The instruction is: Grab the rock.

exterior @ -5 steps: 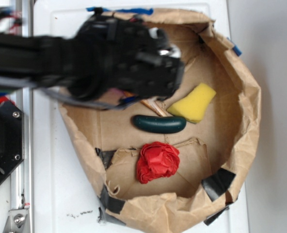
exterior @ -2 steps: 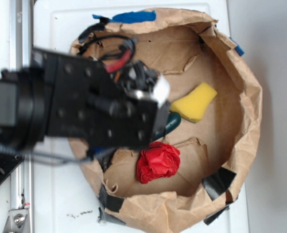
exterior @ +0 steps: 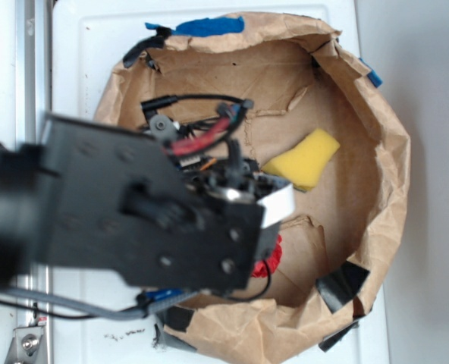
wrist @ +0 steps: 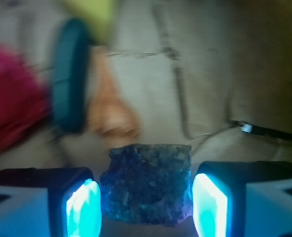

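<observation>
In the wrist view the gripper [wrist: 146, 205] has its two lit fingers [wrist: 82, 207] on either side of the rock [wrist: 147, 183], which sits exactly between them; the jaws stand apart and I cannot tell if the pads touch it. Further ahead and to the left lie the tan shell [wrist: 111, 111], the dark green oblong piece [wrist: 69, 74] and a red crumpled thing [wrist: 13, 98]. From outside, the arm hides the rock; the yellow sponge [exterior: 304, 159] lies beyond in the paper bag [exterior: 384, 152]

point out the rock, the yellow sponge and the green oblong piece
rock [wrist: 147, 183], wrist view, middle of its front face
yellow sponge [exterior: 306, 159], exterior view, centre of its top
green oblong piece [wrist: 71, 79], wrist view, mid-body
</observation>
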### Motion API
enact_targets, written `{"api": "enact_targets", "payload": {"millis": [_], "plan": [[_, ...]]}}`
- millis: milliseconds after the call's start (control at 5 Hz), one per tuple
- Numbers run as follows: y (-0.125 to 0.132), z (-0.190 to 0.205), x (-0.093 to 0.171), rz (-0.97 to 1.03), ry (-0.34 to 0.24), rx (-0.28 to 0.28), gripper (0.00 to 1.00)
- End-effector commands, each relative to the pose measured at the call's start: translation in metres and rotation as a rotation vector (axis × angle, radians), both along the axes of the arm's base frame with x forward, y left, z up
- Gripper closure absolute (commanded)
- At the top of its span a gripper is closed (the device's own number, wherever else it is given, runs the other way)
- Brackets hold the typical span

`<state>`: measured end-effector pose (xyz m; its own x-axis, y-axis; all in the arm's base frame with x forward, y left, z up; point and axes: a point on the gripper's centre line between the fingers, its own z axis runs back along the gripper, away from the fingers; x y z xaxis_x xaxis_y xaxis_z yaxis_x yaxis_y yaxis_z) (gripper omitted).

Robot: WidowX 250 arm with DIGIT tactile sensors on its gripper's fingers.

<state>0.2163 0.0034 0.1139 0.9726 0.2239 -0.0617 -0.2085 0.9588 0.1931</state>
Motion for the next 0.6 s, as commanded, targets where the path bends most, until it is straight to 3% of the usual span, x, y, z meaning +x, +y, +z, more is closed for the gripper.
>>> {"api": "enact_targets", "payload": {"millis": [0,400], "plan": [[0.0241,0.0493,0.0124,-0.106,-0.052,-0.179,1.00],[0.0204,0.0485,0.0177,-0.044,-0.122,-0.184,1.00]]}}
